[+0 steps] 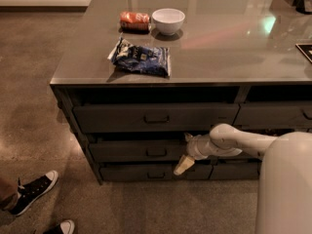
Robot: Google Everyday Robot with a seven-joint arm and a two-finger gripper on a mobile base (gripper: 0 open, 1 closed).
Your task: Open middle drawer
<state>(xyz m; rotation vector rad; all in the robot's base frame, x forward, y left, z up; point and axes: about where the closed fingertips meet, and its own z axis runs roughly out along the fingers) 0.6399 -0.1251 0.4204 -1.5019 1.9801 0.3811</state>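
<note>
The middle drawer (146, 151) is the wide dark grey drawer in the second row on the left of the counter, with a small rectangular pull (156, 152) at its centre. A dark gap shows above its low flat front. My gripper (184, 163) reaches in from the right on the white arm (229, 141). It sits at the right end of the middle drawer's front, right of the pull. Its cream tip points down and left over the top of the bottom drawer (146, 173).
The taller top drawer (156, 117) lies above, and narrower drawers (273, 115) stand to the right. On the counter top (229, 52) lie a blue chip bag (141, 57), an orange packet (134, 19) and a white bowl (168, 20). A person's sneakers (34, 191) stand on the floor at left.
</note>
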